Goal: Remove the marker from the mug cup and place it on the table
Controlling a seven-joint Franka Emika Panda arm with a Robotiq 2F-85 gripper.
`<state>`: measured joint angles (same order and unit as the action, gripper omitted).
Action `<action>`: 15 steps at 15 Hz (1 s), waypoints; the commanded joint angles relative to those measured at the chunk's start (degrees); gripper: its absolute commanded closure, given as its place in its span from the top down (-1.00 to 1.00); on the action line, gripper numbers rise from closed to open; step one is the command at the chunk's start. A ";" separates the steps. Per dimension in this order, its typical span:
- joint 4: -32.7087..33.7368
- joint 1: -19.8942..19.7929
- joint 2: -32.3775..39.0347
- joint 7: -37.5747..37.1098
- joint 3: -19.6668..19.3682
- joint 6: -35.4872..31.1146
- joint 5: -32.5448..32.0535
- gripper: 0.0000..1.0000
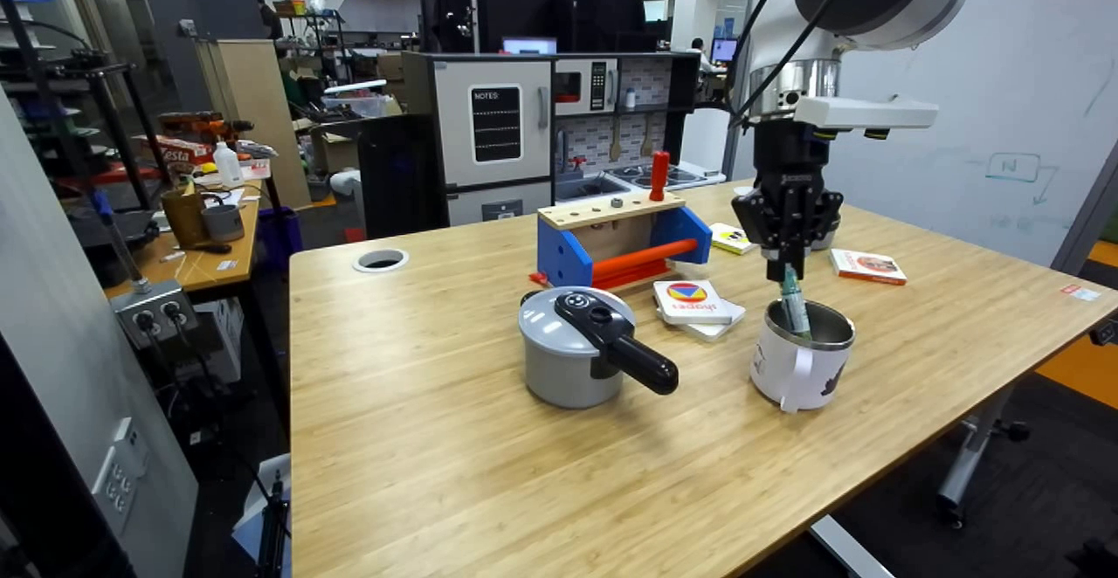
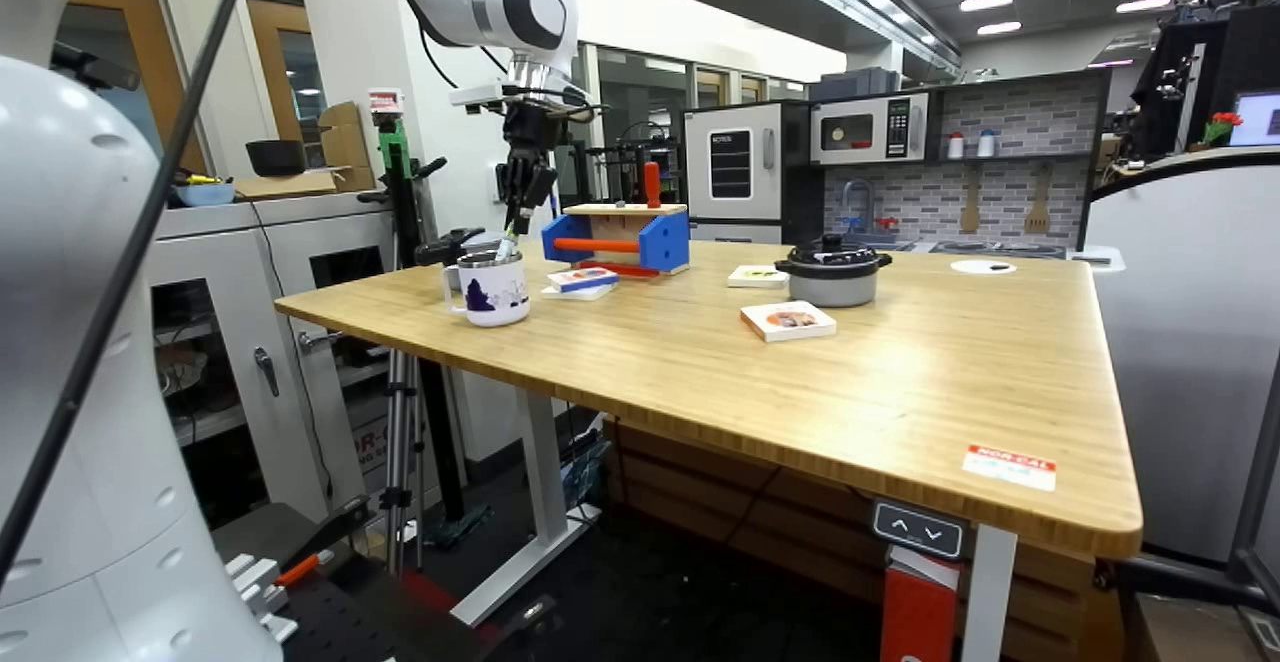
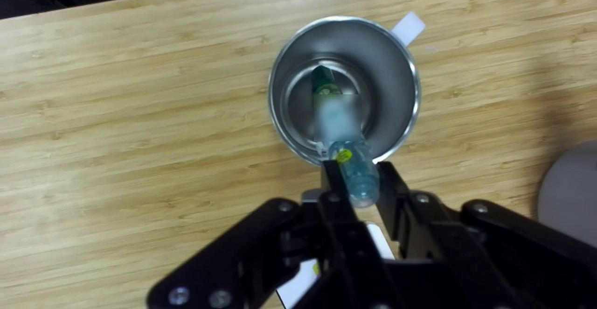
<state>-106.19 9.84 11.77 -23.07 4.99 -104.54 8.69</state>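
The white mug cup (image 1: 793, 373) stands upright on the wooden table (image 1: 419, 438); it also shows in an exterior view (image 2: 497, 292). In the wrist view I look down into its steel inside, with the rim (image 3: 416, 89) and handle visible. The greenish marker (image 1: 795, 303) leans in the mug, its lower end inside and its upper end above the rim (image 3: 352, 159). My gripper (image 1: 789, 271) is above the mug with its fingers against both sides of the marker's upper end (image 3: 355, 171). I cannot tell whether the marker touches the mug's bottom.
A grey pot with a black handle (image 1: 572, 368) stands beside the mug. Small books (image 1: 690, 303) lie behind them, near a blue and red toy workbench (image 1: 624, 242). Another book (image 1: 867, 265) and a lidded pot (image 2: 833, 287) are farther along the table.
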 commanded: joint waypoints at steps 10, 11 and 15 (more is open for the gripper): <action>-3.34 -2.51 -12.84 -3.16 -0.44 -6.07 -4.75 -0.89; -3.90 -2.81 -13.36 -3.28 -0.44 -6.64 -4.79 -0.89; -5.50 -4.38 -13.27 -8.43 -1.07 -8.02 -5.55 -0.89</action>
<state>-109.65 6.67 -0.66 -27.22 4.00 -110.38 3.83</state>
